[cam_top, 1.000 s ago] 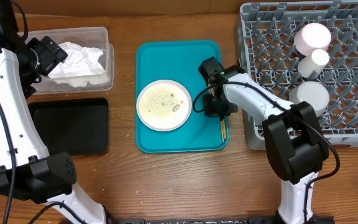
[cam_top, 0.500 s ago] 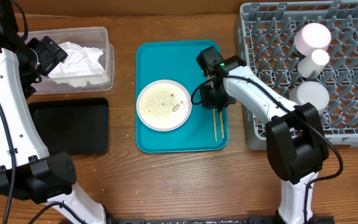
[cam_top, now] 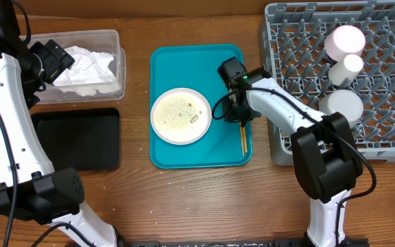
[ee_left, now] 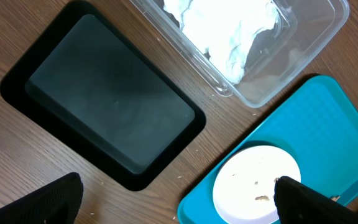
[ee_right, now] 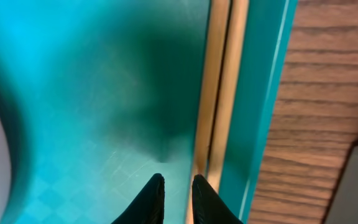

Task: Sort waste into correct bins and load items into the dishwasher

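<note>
Wooden desk (cam_top: 197,199), seen from above; both arms are in frame.

Right gripper (ee_right: 174,199): fingertips drawn almost together with only a thin slit between them, and nothing visible in the slit. It sits low over the right side of the teal tray (cam_top: 184,62). A pair of wooden chopsticks (ee_right: 219,93) lies side by side along the tray's right rim. The right fingertip overlaps them partway along, but contact cannot be told.

Just left of this gripper, on the same tray: round plate (cam_top: 180,115) flat, dusted with pale rice-like food scraps (cam_top: 173,110).

To the right, beside the tray: grey dish rack (cam_top: 389,103), holding a pink bowl (cam_top: 344,40), a small white cup (cam_top: 352,66) and a whitish bowl (cam_top: 341,104), close together.

Left gripper (ee_left: 176,202): fingers spread wide, empty, raised above the desk at far left. Below it are the clear plastic tub (cam_top: 115,41) holding the crumpled white napkin (cam_top: 88,68), and the black tray (cam_top: 77,137) just in front of the tub.
</note>
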Robot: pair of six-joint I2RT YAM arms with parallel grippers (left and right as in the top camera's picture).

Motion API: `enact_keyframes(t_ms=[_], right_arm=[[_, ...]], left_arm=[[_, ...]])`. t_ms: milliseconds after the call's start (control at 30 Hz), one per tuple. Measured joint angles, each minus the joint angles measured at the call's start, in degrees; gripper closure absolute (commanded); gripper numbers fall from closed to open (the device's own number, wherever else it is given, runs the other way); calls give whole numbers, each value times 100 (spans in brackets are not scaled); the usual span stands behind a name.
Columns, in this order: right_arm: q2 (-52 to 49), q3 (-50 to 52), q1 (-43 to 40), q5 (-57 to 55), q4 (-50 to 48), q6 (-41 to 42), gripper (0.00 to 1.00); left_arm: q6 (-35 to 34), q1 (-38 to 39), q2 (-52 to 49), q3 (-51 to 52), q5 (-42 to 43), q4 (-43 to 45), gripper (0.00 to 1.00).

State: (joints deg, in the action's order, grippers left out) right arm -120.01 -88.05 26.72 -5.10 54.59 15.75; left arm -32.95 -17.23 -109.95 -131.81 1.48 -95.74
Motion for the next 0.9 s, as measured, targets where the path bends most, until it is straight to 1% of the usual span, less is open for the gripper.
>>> enact_keyframes(t_ms=[267,800,900], right_arm=[[0,0,0,-92,0,-61,81],[0,348,4,-70,-402,-79,81],[35,437,0,-76,-575,-76,85]], left_arm=[[0,0,0,0,-2,-2,0],[0,0,0,0,0,0,0],[0,0,0,0,-2,0,0]])
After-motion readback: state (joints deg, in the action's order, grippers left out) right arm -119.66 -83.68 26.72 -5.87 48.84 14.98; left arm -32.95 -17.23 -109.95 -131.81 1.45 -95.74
